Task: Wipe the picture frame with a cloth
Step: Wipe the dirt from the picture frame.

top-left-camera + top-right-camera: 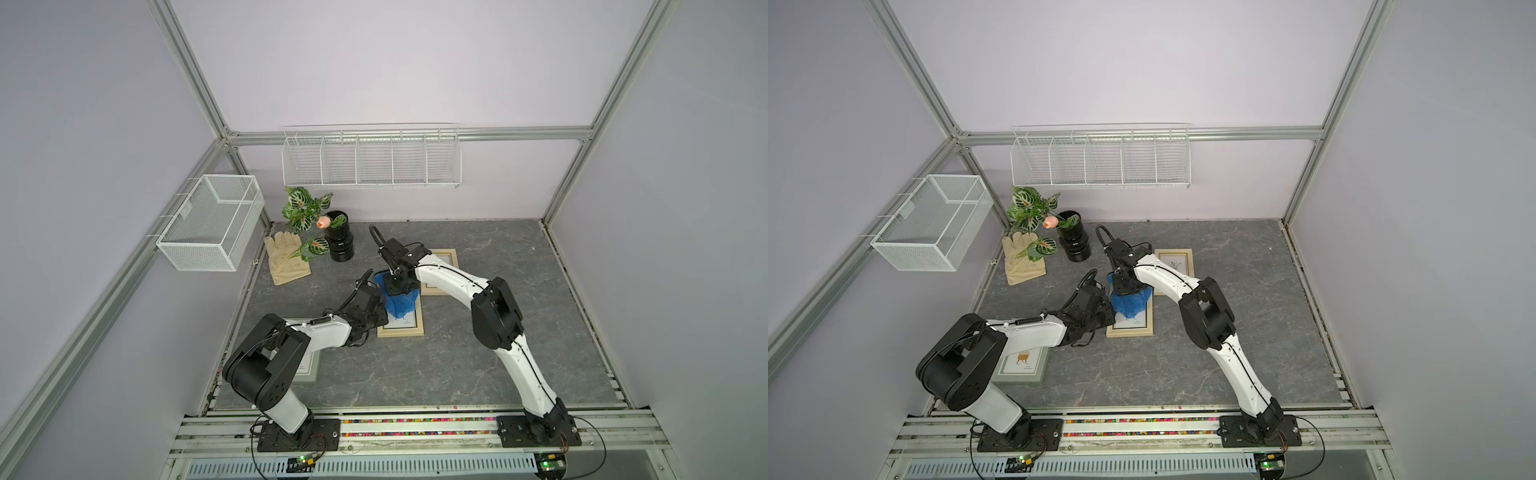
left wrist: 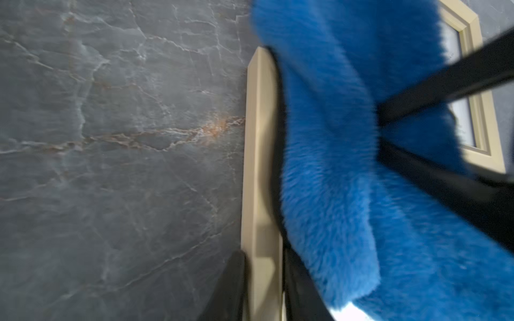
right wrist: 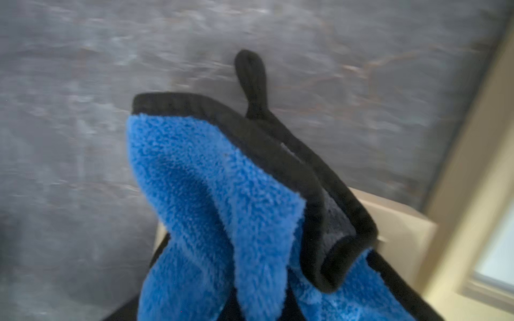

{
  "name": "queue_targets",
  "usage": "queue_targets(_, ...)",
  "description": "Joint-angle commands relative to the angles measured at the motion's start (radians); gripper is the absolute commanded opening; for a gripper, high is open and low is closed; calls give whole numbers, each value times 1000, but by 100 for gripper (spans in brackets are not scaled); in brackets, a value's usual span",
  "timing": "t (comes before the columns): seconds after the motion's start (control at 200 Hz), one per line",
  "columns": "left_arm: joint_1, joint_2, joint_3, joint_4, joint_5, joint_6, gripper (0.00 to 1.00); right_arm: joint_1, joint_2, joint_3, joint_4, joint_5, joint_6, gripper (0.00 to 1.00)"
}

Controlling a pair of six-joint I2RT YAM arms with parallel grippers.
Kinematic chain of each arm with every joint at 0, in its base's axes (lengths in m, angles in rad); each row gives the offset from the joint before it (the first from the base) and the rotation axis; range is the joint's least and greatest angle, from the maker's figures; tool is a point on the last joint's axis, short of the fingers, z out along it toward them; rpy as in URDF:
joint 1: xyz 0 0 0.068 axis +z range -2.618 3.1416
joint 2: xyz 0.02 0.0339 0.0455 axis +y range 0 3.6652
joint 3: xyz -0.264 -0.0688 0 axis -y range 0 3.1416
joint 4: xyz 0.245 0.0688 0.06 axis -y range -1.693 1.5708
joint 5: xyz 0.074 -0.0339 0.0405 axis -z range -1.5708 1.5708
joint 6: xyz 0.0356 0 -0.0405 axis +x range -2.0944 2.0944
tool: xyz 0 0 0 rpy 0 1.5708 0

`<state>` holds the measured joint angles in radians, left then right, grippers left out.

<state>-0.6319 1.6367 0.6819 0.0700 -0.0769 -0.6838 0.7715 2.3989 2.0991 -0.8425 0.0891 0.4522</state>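
The picture frame (image 1: 401, 331) (image 1: 1129, 331), pale wood, lies flat mid-table in both top views. The blue cloth (image 1: 401, 305) (image 1: 1128, 305) hangs bunched over its far half, and my right gripper (image 1: 400, 286) (image 1: 1126, 290) is shut on the cloth from above. In the right wrist view the cloth (image 3: 208, 208) fills the jaws, its black loop (image 3: 250, 77) sticking out. My left gripper (image 1: 380, 322) (image 1: 1111, 318) is at the frame's left edge. The left wrist view shows that gripper (image 2: 262, 266) around the frame's side rail (image 2: 261, 166), beside the cloth (image 2: 333, 139).
A gold-edged frame (image 1: 440, 272) lies behind the right arm. A grey-green frame (image 1: 1023, 363) sits under the left arm. A beige glove (image 1: 286, 257) and a black vase (image 1: 338, 241) with a plant stand at the back left. A wire basket (image 1: 212, 222) and a wire shelf (image 1: 370, 158) hang on the walls.
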Motion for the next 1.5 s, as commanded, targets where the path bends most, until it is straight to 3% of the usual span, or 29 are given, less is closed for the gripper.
queue_targets(0.0,10,102,-69,-322,-75,-25,26,-39,2,-36,-44,9,8,7)
queue_targets(0.24,12,116,-48,-345,-96,-30,26,-89,-230,-390,54,80,-14,7)
queue_targets(0.545,12,141,-24,-348,-84,-28,27,18,-472,-788,143,6,68,7)
queue_targets(0.655,11,140,-24,-337,-71,-19,27,5,-459,-747,156,1,58,7)
queue_targets(0.92,11,141,-27,-326,-61,-33,27,-68,-255,-439,96,19,17,7)
queue_targets(1.254,12,156,-11,-342,-66,-85,28,27,-467,-792,203,-29,133,7)
queue_targets(1.499,3,111,-65,-281,-23,-137,28,55,-388,-699,291,-164,190,7)
